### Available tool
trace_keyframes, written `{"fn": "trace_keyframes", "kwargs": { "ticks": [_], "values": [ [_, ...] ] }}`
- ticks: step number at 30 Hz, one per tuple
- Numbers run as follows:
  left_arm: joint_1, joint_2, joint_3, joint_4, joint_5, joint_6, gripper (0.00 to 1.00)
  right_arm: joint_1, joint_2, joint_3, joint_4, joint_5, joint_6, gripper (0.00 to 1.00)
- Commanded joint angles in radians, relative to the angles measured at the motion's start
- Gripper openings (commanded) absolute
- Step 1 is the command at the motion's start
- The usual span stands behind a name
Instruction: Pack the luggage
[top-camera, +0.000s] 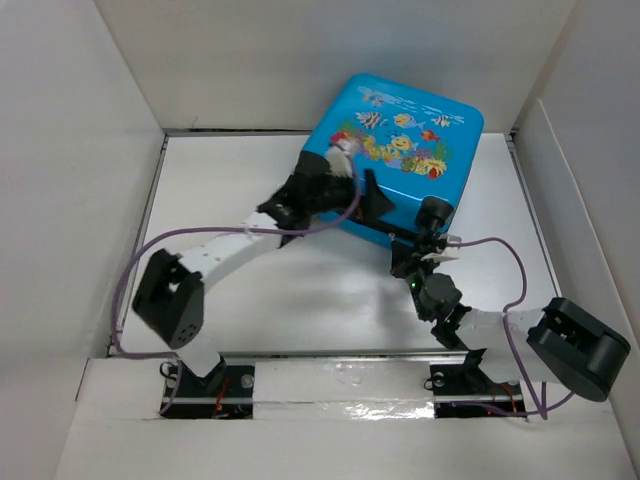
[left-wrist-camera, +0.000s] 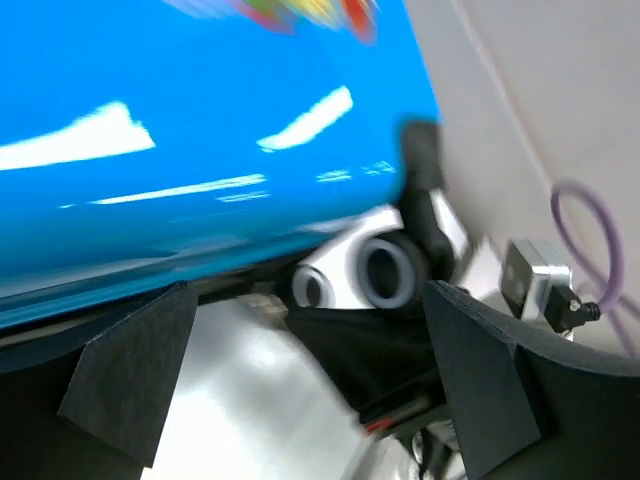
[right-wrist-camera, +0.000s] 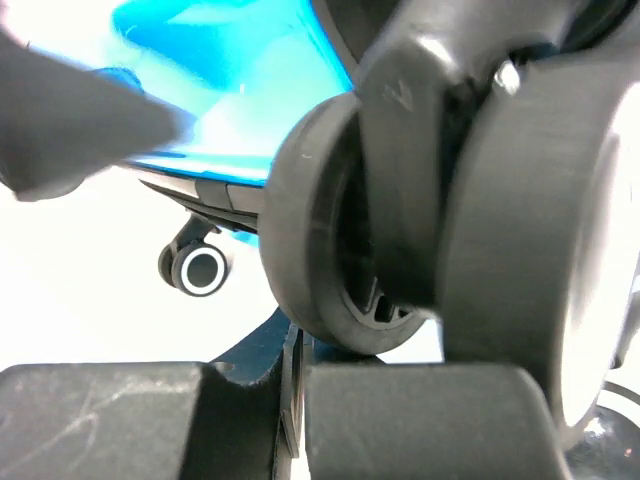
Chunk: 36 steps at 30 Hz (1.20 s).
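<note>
Luggage (top-camera: 400, 140), bright blue and shut, lies askew at the far right corner of the white desk (top-camera: 250, 300), its fish-and-coral print facing up. The left gripper (left-wrist-camera: 305, 290) is at its near left edge, jaws spread wide with nothing between them. The blurred wrist view leaves unclear whether a fingertip (left-wrist-camera: 150, 350) brushes the shell. The right gripper (right-wrist-camera: 295, 400) is clenched on nothing at the near right corner, close against a black wheel (right-wrist-camera: 330, 230). A second wheel (right-wrist-camera: 200, 268) sits further along the case's underside. The white walls (top-camera: 250, 60) stand close behind and to the right of the case. Bare desk lies open along the left side and near edge.
</note>
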Motion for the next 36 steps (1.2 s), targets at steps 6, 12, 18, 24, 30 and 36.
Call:
{"fn": "trace_keyframes", "kwargs": {
  "ticks": [6, 12, 18, 24, 30, 36],
  "values": [
    [0.288, -0.429, -0.348, 0.226, -0.010, -0.114, 0.87, -0.095, -0.197, -0.019, -0.087, -0.183, 0.039, 0.00],
    [0.392, -0.604, -0.442, -0.040, -0.416, -0.069, 0.98, -0.104, -0.274, -0.015, -0.150, -0.217, 0.020, 0.00],
    [0.353, -0.418, -0.265, -0.265, -0.331, 0.079, 0.99, -0.124, -0.291, -0.025, -0.142, -0.261, 0.025, 0.00],
    [0.343, -0.277, -0.141, -0.249, -0.254, 0.129, 0.99, -0.133, -0.340, -0.021, -0.194, -0.286, 0.011, 0.00],
    [0.343, -0.145, -0.058, -0.240, -0.157, 0.146, 0.91, -0.142, -0.369, -0.021, -0.228, -0.299, 0.000, 0.00],
    [0.294, -0.109, -0.055, -0.180, -0.090, 0.117, 0.03, -0.151, -0.395, -0.024, -0.266, -0.316, -0.012, 0.00]
  ]
}}
